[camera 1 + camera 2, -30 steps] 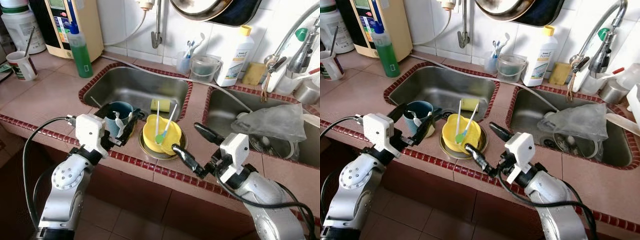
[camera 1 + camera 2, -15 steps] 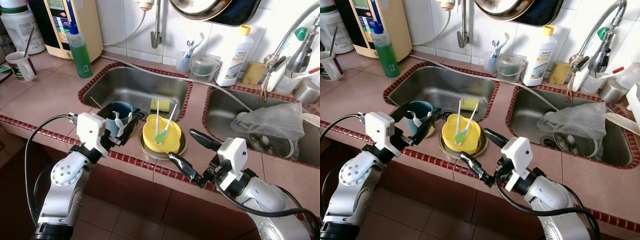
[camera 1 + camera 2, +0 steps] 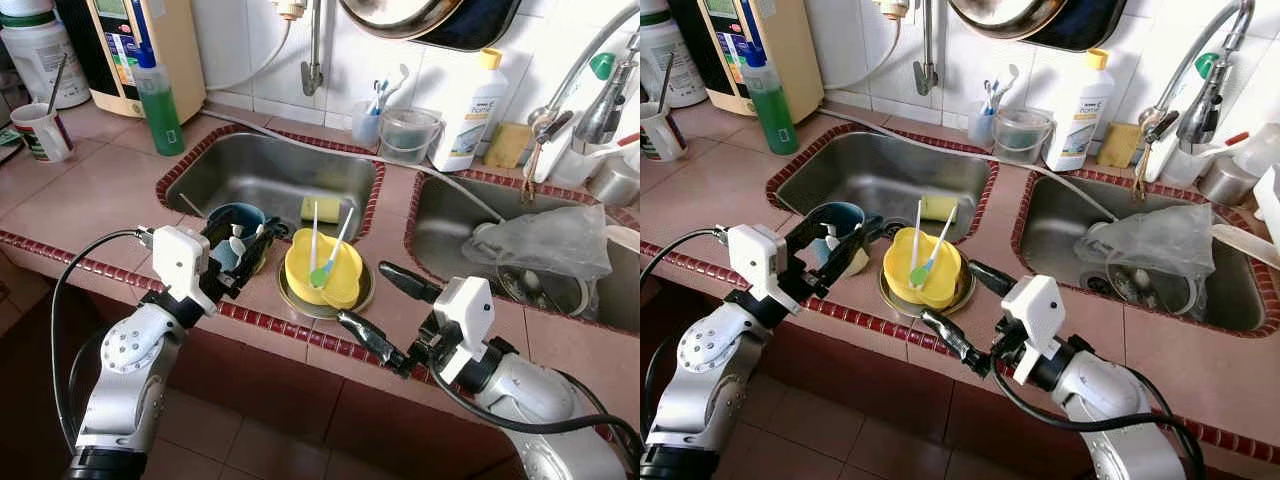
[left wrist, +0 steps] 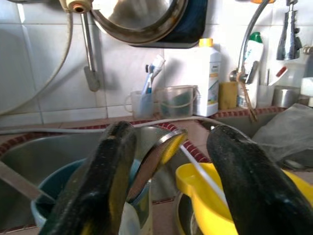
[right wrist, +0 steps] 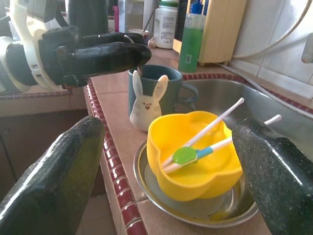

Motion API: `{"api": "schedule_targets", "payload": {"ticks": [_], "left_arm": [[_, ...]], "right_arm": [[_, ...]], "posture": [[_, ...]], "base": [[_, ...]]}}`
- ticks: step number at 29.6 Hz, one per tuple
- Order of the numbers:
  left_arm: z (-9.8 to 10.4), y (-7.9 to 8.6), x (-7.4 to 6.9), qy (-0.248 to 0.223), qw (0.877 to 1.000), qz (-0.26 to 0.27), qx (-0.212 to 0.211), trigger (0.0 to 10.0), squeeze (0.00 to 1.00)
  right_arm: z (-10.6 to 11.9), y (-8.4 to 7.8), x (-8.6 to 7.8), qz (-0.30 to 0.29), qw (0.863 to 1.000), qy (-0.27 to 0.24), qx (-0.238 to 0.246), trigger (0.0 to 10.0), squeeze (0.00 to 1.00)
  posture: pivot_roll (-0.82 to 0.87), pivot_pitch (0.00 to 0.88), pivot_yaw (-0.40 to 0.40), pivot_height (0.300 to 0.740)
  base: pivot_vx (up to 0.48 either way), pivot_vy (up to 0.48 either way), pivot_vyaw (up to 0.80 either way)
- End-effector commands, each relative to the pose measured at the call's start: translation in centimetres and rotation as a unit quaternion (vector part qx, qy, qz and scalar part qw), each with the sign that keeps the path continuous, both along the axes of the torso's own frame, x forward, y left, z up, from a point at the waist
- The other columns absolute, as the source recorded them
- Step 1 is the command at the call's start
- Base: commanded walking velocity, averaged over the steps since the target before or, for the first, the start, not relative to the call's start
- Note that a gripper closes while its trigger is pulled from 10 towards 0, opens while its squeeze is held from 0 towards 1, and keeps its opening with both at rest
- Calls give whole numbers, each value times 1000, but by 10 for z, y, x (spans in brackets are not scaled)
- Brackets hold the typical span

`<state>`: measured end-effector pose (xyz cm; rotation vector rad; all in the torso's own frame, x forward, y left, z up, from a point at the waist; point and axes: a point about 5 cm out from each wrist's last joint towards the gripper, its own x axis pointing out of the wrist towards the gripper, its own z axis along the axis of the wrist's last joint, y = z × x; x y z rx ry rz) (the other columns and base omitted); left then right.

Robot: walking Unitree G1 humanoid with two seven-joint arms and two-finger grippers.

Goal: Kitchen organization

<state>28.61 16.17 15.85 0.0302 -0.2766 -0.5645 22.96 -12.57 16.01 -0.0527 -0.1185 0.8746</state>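
Countertop (image 3: 95,190) of pink tile with a dark red beaded edge, carrying two steel basins: left sink (image 3: 270,175) and right sink (image 3: 450,235), a narrow tiled strip between them. On the front ledge just before the left sink: blue mug (image 3: 236,222), upright, with a white rabbit-shaped piece (image 5: 146,104) at its front; just beside it a yellow bowl (image 3: 325,272) seated in a shallow steel dish (image 5: 195,208), two white-handled utensils (image 3: 328,240) standing in the bowl. Left gripper (image 3: 240,262) at the mug, fingers spread either side of it; whether they press the mug cannot be told, and in the left wrist view a metal spoon handle (image 4: 156,154) lies between the fingers. Right gripper (image 3: 390,312) at the counter's front edge, just beside the dish, fingers spread wide with nothing between them; the bowl stands framed between them in the right wrist view. Open tile lies to the left of the mug, up to a white cup (image 3: 42,130) near the corner. Back row against the wall: green soap bottle (image 3: 158,95), tumbler of toothbrushes (image 3: 368,122), clear container (image 3: 410,135), white detergent bottle (image 3: 470,105). Yellow sponge (image 3: 320,208) in the left sink. Crumpled clear plastic bag (image 3: 545,245) covers most of the right sink; what lies beneath is hard to make out. Pan (image 3: 420,20) overhead, cut off by the frame.
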Motion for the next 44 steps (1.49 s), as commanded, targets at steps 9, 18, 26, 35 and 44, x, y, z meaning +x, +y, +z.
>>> {"api": "schedule_targets", "payload": {"ticks": [9,18,26,35,44], "left_arm": [[5,-3,-1,-7,1000,-12,-4,0,0],[5,-4,1,-8,1000,-15,-6,0,0],[5,-8,0,-8,1000,-21,-12,0,0],[5,-9,0,-8,1000,-24,-17,0,0],[6,-6,2,-10,1000,-19,4,10000,0]], "right_arm": [[3,1,0,1,1000,-4,0,10000,0],[4,2,1,2,1000,-6,0,10000,0],[6,5,4,8,1000,-13,-1,10000,0],[7,9,6,13,1000,-17,4,10000,0],[9,10,7,14,1000,-20,5,10000,0]], "posture": [[-53,55,-10,740],[-55,46,-12,740],[-55,28,-15,740],[-51,15,-20,740],[-48,17,-19,740]], "base": [[0,0,0],[0,0,0],[0,0,0],[0,0,0],[0,0,0]]}}
